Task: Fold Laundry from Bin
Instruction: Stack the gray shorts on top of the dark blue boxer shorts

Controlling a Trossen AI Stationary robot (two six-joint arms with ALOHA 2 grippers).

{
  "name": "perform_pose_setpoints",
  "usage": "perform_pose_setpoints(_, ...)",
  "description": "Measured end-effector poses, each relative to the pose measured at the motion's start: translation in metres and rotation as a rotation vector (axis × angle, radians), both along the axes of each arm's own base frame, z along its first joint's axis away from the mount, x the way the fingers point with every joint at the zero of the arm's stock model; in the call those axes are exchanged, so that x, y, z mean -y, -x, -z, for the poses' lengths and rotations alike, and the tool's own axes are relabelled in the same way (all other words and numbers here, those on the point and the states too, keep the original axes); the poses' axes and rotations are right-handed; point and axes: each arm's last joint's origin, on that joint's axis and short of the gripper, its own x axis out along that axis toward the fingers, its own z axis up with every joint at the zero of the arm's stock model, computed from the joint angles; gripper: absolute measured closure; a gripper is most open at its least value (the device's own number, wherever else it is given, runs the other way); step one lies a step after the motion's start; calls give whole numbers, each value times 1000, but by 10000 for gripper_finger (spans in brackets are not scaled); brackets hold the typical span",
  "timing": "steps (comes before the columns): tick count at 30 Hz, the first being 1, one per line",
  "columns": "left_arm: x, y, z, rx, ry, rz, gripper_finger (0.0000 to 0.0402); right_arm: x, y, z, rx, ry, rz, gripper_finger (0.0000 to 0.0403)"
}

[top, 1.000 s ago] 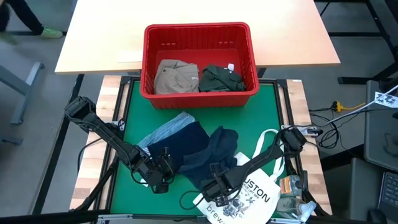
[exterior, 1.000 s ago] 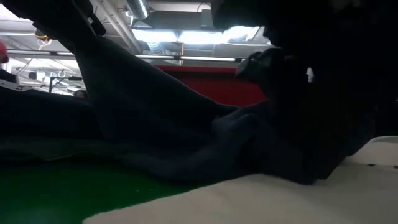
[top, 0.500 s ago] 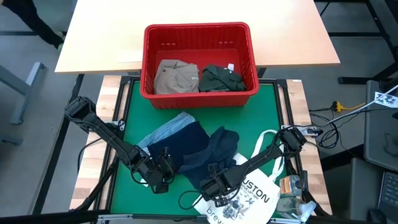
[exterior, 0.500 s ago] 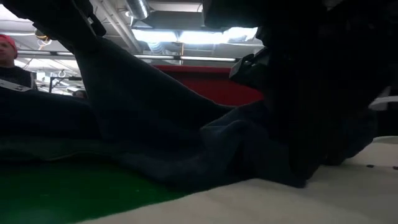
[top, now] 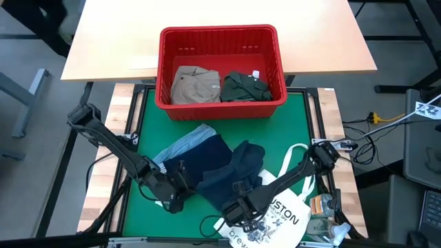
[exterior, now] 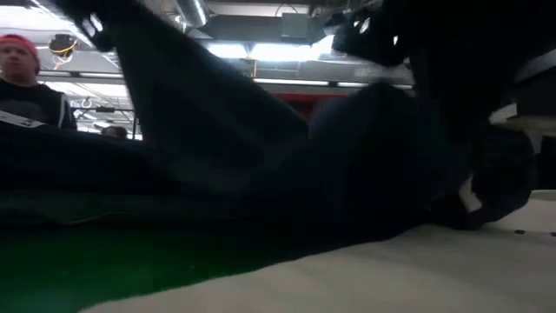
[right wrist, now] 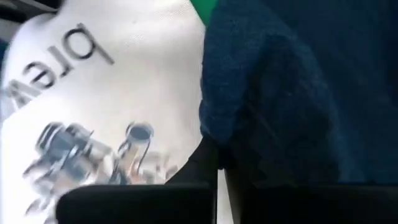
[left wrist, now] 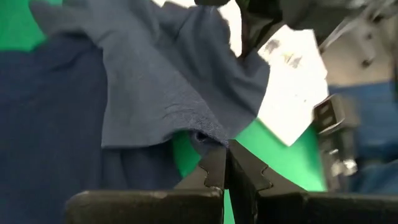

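Both grippers — left point(left wrist: 225, 163) and right point(right wrist: 217, 163) — are clamped on the navy garment's point(top: 220, 169) edges; it's soft and limp, so you'll want corner holds.

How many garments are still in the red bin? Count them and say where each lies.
2: a khaki garment on the left side of the red bin, a dark green garment on the right. More may lie beneath.

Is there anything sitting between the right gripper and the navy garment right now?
Nothing visible. The right gripper is shut on the navy garment at its near edge, beside the white tote bag. The left gripper is shut on the same garment's hem.
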Motion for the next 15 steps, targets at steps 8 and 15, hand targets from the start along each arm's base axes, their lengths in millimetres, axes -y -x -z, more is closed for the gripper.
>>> perform_pose_setpoints(8, -19, 25, -61, 238, 179, -1, 401, 8, 8, -89, 27, 80, -81, 396)
perform_pose_setpoints(15, -45, 58, -107, 425, 310, -15, 401, 41, 29, -153, 211, 151, -51, 395)
